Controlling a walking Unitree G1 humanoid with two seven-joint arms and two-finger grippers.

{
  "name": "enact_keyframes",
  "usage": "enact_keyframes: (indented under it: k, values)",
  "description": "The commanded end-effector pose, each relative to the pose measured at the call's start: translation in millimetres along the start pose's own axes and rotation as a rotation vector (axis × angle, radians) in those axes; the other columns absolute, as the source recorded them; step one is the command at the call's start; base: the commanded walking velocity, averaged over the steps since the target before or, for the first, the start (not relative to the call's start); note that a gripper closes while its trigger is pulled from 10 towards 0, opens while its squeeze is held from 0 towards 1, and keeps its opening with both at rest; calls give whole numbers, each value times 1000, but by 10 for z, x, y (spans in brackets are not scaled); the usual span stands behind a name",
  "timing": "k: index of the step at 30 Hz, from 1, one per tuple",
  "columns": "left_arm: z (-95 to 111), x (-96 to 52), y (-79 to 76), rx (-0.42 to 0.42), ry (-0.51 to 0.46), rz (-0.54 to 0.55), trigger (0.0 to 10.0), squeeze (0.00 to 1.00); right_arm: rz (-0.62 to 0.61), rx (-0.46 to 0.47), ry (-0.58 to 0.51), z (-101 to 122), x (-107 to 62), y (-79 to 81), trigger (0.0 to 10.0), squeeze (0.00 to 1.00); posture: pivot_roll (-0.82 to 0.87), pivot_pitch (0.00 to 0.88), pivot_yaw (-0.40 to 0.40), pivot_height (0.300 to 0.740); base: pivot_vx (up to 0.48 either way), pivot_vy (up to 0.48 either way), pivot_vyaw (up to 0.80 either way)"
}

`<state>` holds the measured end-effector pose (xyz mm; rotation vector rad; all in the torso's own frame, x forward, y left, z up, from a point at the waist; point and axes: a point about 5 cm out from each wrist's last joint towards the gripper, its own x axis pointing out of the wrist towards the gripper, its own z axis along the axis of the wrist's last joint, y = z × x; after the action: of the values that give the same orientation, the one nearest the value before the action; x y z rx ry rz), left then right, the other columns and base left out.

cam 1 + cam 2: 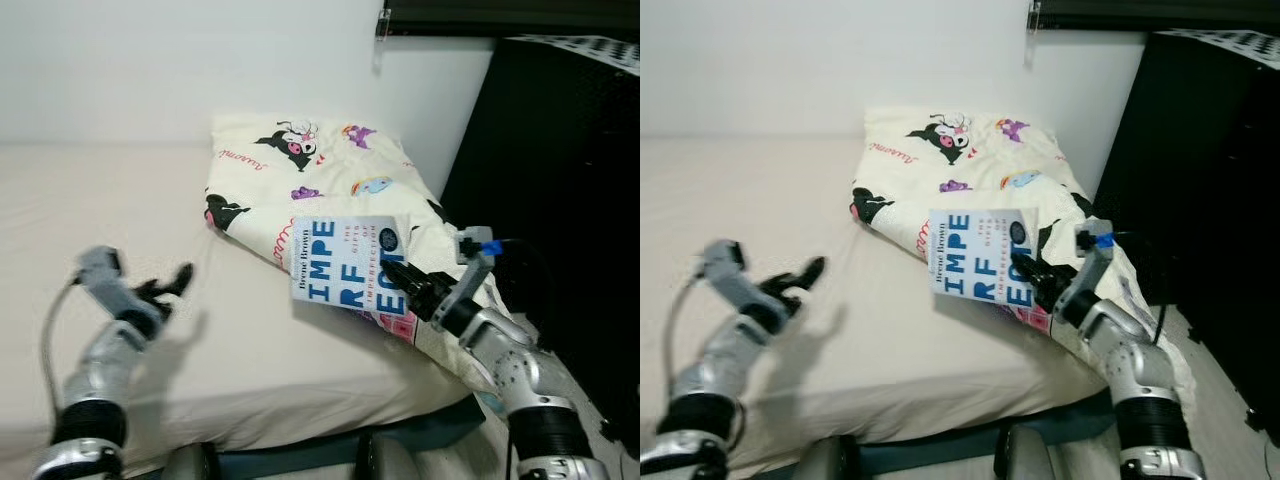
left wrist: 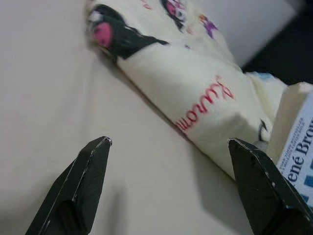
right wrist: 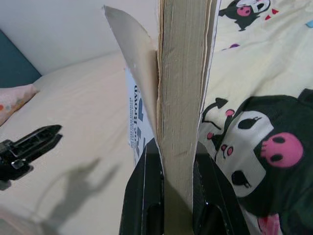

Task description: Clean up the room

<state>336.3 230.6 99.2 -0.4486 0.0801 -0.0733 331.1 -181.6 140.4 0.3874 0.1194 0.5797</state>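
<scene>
Two grippers over a bed [image 1: 250, 360] with a cream sheet. Left gripper [image 1: 168, 285] hovers above the bare sheet near the bed's front left part, fingers [image 2: 80, 183] spread wide apart, nothing between them; its shadow falls on the sheet just beside it. In the left wrist view the two black fingertips frame bare sheet and the folded edge of the blanket, with red script printed on it.

Blanket [image 1: 320, 170], cream with black cartoon characters and pink details, lies bunched along the bed's right side, running from the wall at the back toward the front right corner and drooping over the right edge. Book [image 1: 350, 265], white cover with big blue letters, author line "Brene Brown" along the spine side, is held up tilted above the blanket's front part, near the bed's right edge. Right gripper [image 1: 405, 285] is clamped on the book's lower right edge; the right wrist view shows both black fingers [image 3: 144, 196] pressing the page block from either side, with the front cover flaring slightly away from the pages.

Dark cabinet [image 1: 560, 180] stands right of the bed, white wall [image 1: 150, 70] behind it.
</scene>
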Motion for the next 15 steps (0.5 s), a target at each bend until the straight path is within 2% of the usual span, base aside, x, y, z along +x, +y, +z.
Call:
enact_keyframes:
  k: [1,9,15]
  values:
    - [-35,17,-17,36,1,4,10000,0,1,-20,-34,54,15,-5,0,0,30,0,-79,578,0,0,0]
    - [-193,23,-44,67,42,25,10000,0,-21,-11,-12,-60,20,-39,0,0,27,0,-74,603,0,0,0]
    - [-379,-83,105,76,111,108,10000,0,-46,1,7,-157,0,-82,0,0,26,0,-71,622,0,0,0]
